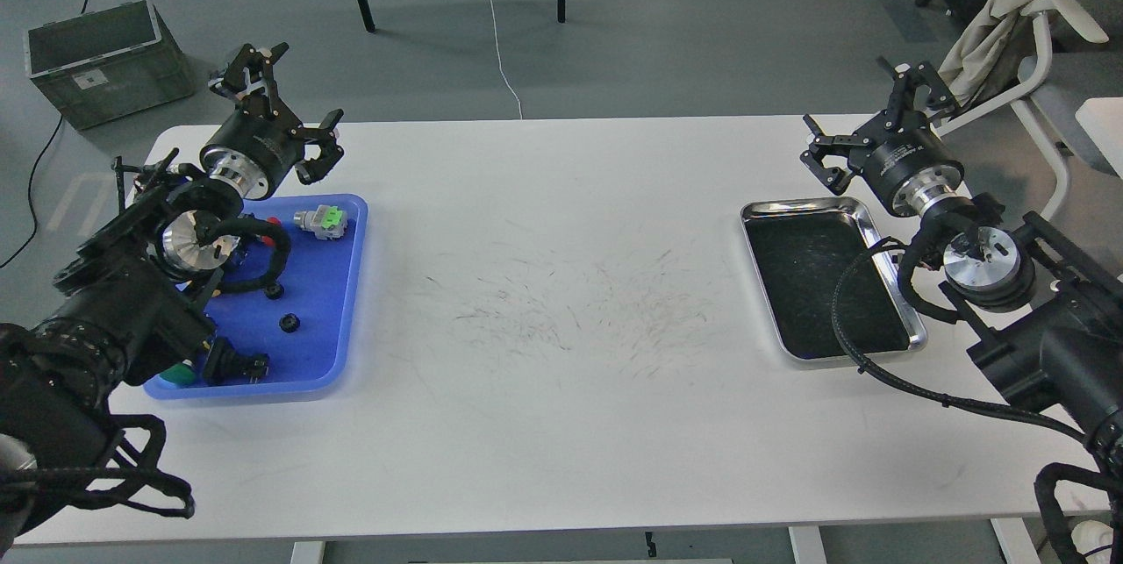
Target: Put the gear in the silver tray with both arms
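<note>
The silver tray [912, 341] lies on the right side of the white table, its dark floor bare. A small black round part [289, 323], likely the gear though too small to see teeth, rests in the blue tray [346, 283] on the left. My left gripper [287, 104] hovers open over the blue tray's far edge, holding nothing. My right gripper [867, 120] stands open and empty just beyond the silver tray's far edge. My left arm hides part of the blue tray.
The blue tray also holds a grey and green connector [320, 222], a black plug [235, 367], a red piece [274, 220] and a green piece [180, 374]. A grey crate [101, 64] sits on the floor far left. A white chair [1044, 46] stands far right.
</note>
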